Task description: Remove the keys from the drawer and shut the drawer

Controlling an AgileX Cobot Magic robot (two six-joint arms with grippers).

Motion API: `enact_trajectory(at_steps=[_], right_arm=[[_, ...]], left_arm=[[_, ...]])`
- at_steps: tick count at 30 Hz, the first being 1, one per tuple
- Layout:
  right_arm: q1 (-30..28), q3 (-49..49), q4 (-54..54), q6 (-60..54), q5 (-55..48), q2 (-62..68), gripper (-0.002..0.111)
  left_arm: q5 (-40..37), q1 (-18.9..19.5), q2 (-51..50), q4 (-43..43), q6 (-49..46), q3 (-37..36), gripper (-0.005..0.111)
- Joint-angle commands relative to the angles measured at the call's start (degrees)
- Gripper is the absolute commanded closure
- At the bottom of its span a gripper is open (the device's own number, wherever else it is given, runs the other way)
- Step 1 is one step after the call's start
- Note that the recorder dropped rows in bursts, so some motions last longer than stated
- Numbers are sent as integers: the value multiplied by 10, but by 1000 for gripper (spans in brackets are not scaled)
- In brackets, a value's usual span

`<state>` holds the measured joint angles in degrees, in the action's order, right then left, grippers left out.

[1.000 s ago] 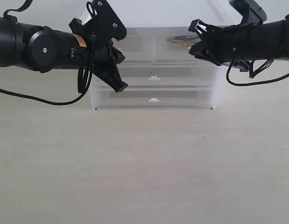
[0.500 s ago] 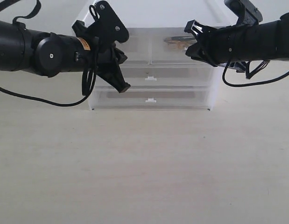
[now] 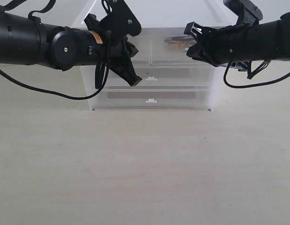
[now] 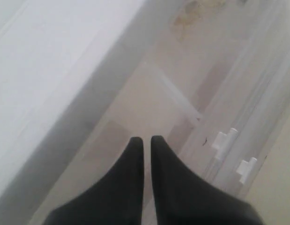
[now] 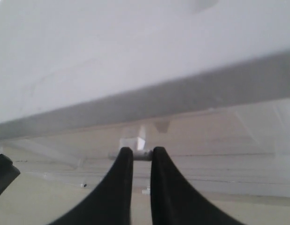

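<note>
Jaws of right gripper (image 5: 137, 151) narrow, pinching drawer (image 3: 175, 54) tab handle (image 5: 135, 141); left gripper (image 4: 147, 139) jaws near-touching, empty. Keys (image 3: 178, 42) sit beyond right jaws inside drawer, which looks unopened. Extraction and closing both pending.

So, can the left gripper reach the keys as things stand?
Probably not. The keys sit inside the drawer, which looks shut, with the right gripper pinching its handle. The left gripper is shut too.

This looks like a robotics lab. Two black robot arms, the left arm (image 3: 23, 40) and the right arm (image 3: 257, 40) (loose black cables hang from each), reach over a pale wood-grain worktop (image 3: 145, 164). On it stands a small clear plastic drawer unit (image 3: 182, 96).
</note>
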<state>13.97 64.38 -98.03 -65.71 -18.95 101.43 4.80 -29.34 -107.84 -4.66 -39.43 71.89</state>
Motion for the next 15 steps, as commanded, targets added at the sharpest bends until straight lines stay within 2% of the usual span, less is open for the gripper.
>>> enact_trajectory(at_steps=[1, 8, 15], right_arm=[[5, 3, 7, -11, -19, -3, 108], [5, 3, 7, -12, -26, -3, 108], [5, 3, 25, 0, -53, -3, 108]], left_arm=[[26, -5, -3, -3, 1, 6, 103], [59, -5, -5, -5, 1, 15, 103], [59, -5, -5, -5, 1, 15, 103]])
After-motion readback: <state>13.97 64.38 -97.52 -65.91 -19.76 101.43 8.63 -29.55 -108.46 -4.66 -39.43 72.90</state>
